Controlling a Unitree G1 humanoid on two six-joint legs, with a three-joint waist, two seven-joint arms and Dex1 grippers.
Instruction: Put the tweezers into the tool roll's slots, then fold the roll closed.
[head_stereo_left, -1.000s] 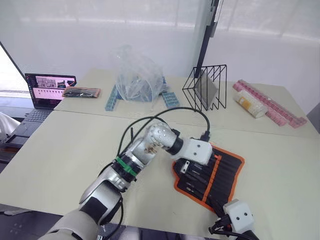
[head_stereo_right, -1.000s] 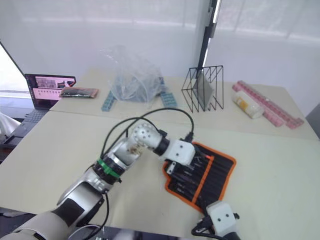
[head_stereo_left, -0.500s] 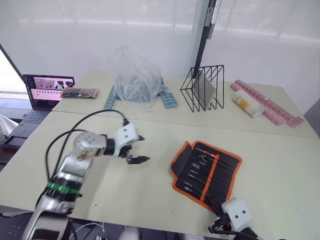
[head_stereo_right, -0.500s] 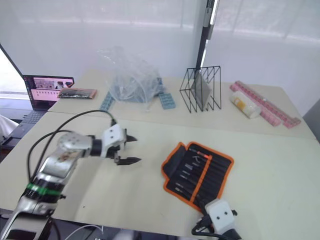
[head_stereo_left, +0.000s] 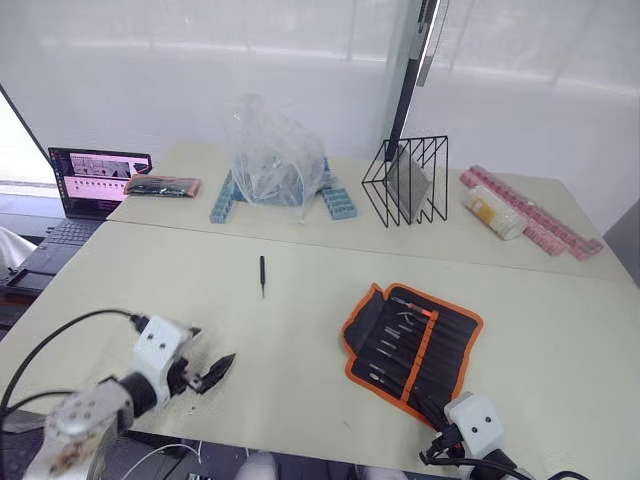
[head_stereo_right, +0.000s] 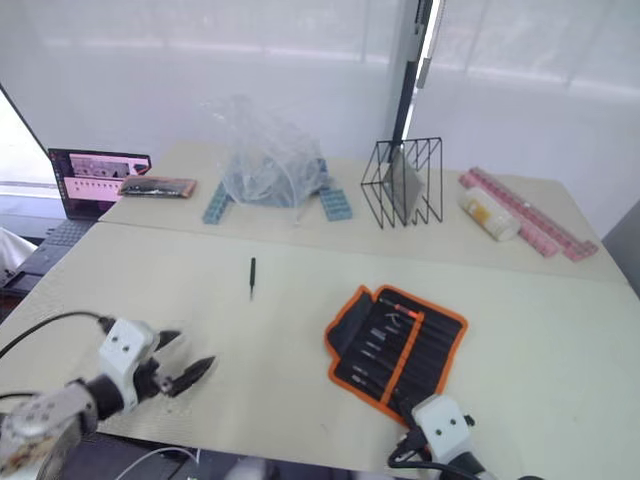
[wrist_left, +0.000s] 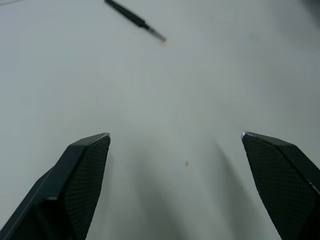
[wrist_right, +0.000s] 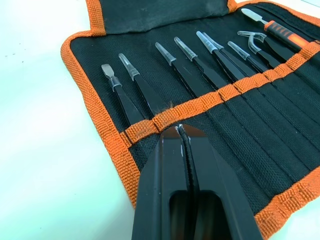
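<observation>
My left gripper (head_stereo_left: 210, 374) hangs low over the near left part of the table (head_stereo_left: 130, 270), its two black fingers spread wide with nothing between them. In its wrist view the bare tabletop lies under the fingers (wrist_left: 82, 170), and a loose black tweezer (head_stereo_left: 263, 273) rests farther out. That tweezer lies alone in the middle of the table, well apart from the tool roll (head_stereo_left: 412, 340), slim and dark, pointing roughly toward the near edge.

My right gripper (wrist_right: 181, 131) sits at the near right edge of the table, fingers pressed together with nothing visibly held, its tip just over the roll's near border.

The roll lies unfolded and flat on the right half of the table, black fabric edged in bright orange, with an orange strip (wrist_right: 220, 94) running across its inner face. Several black tweezers (wrist_right: 192, 62) stand in the slots (wrist_right: 280, 110) side by side, their pale tips showing beyond the strip. One tool with an orange handle (wrist_right: 272, 27) sits at the end of the row. The roll's left flap lies opened outward.
</observation>
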